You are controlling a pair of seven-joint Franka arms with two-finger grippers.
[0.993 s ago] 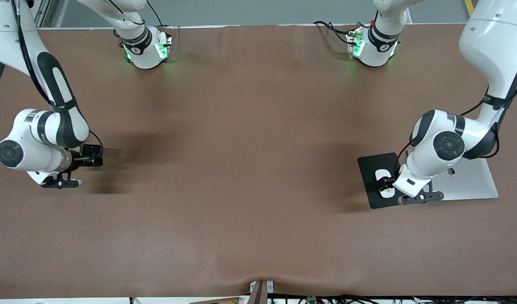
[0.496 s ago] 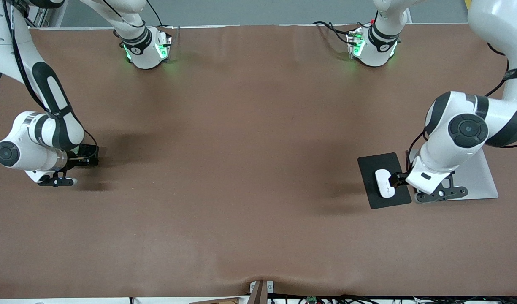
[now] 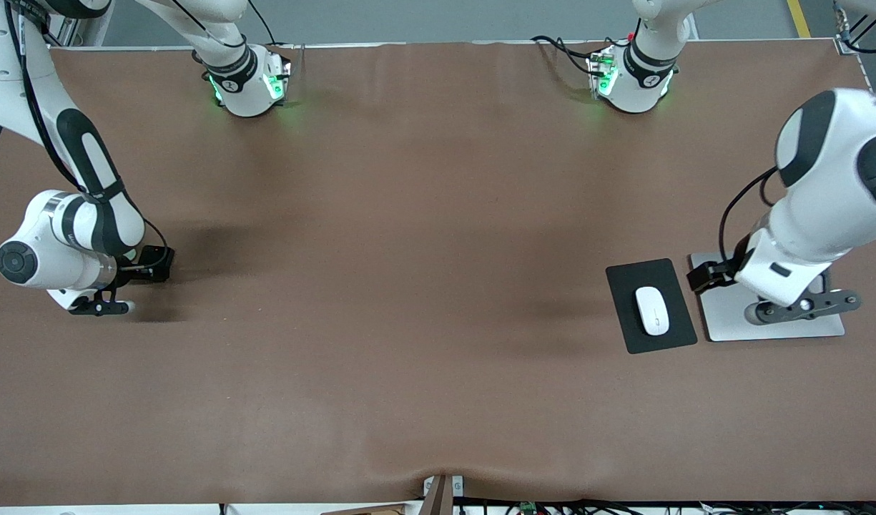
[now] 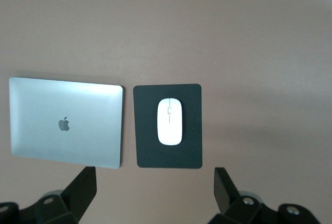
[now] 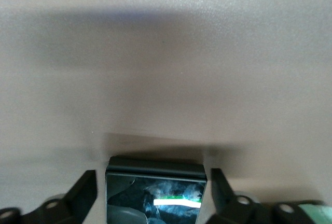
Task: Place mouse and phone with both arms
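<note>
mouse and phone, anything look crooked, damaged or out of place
Nothing stands out. The mouse lies straight and centred on the mouse pad beside the closed laptop. The phone sits between the right gripper's fingers at the right arm's end of the table; little of it shows.

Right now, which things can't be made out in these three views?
- Front view: the phone is hidden under the right arm's wrist.
- Right wrist view: the picture's edge cuts the phone off between the open right tool's fingers; its contact with the table is unseen.
- Front view: the left arm covers part of the laptop; the open left tool, over it, shows no fingertips there.
</note>
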